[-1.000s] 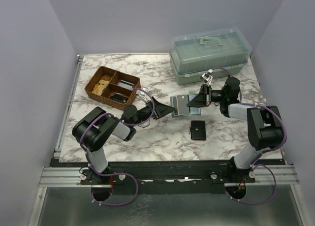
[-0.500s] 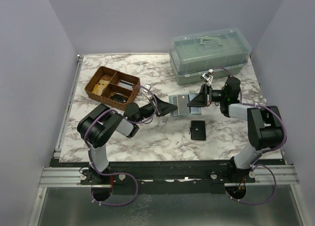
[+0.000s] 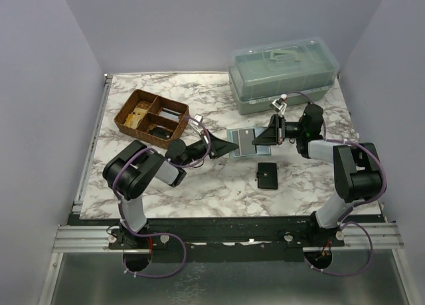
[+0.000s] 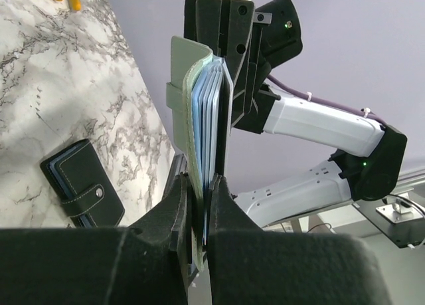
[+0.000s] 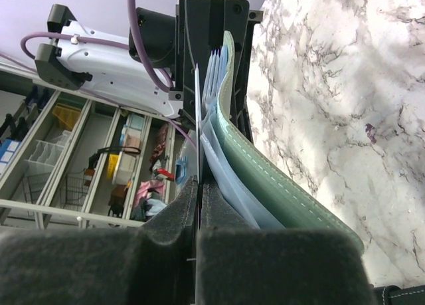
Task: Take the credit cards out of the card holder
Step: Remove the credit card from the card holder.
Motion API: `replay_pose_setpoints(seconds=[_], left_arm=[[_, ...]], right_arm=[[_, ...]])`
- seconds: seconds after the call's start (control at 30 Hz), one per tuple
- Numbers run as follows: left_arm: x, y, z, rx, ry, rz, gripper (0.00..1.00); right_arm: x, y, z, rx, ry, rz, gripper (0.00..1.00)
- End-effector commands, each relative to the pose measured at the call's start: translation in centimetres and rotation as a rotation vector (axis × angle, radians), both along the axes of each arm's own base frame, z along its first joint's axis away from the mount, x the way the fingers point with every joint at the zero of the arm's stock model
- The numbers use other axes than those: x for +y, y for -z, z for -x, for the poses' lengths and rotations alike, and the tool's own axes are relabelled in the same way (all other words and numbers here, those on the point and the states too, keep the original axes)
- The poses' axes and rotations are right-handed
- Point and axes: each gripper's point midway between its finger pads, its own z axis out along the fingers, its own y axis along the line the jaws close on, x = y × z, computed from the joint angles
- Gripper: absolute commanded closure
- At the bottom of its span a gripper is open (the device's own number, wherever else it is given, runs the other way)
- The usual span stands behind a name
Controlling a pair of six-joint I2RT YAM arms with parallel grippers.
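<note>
My left fingers (image 4: 176,212) pinch the left edge of the open green holder (image 3: 243,140), in the middle of the table. My right fingers (image 5: 182,218) pinch a thin sheet at its right side. Grey cards (image 4: 204,129) sit inside. A black wallet (image 3: 267,175) lies nearer.

black wallet (image 3: 267,175) near card holder (image 3: 242,142), seemingly apart
</note>
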Motion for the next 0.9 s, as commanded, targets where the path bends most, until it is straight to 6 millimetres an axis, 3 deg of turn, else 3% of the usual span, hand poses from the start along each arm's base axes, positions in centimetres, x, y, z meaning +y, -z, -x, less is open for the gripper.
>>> replay_pose_setpoints(seconds=[0.0,0.87], left_arm=[[1.9,-3.7,1.3,-0.148,0.012,0.085,1.00],[4.9,-6.7,1.3,-0.197,0.007,0.118,1.00]], right_arm=[[0.0,-0.6,0.3,-0.036,-0.024,-0.003,1.00],[-0.3,-0.7,0.2,-0.043,-0.011,-0.004,1.00]])
